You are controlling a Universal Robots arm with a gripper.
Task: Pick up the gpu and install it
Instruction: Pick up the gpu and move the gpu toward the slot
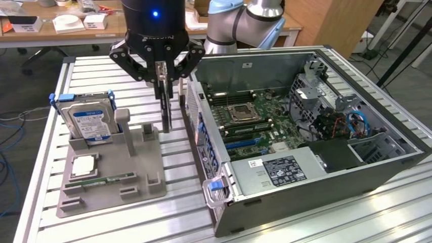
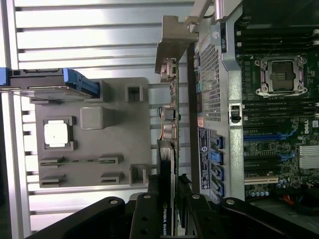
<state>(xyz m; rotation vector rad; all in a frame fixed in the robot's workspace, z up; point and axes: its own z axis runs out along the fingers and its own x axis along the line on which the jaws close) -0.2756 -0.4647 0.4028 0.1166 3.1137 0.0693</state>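
The gpu (image 1: 165,109) is a thin dark card hanging on edge from my gripper (image 1: 163,76), which is shut on its upper end. It hangs above the table between the grey parts holder (image 1: 115,190) and the open computer case (image 1: 378,91). Its lower end is close to the holder's edge nearest the case. In the wrist view the gpu (image 2: 168,124) runs edge-on away from my gripper (image 2: 168,209). Its silvery bracket (image 2: 174,40) is at the far end, beside the case's rear panel (image 2: 212,74). The motherboard (image 1: 250,116) lies exposed inside the case, with blue slots (image 2: 264,137).
On the holder (image 2: 94,149) stand a silver hard drive with a blue label (image 1: 91,119), a processor chip (image 1: 84,166) and a green memory stick (image 1: 101,180). A drive cage and cables (image 1: 337,121) fill the case's far side. A power supply (image 1: 284,169) sits at its near end.
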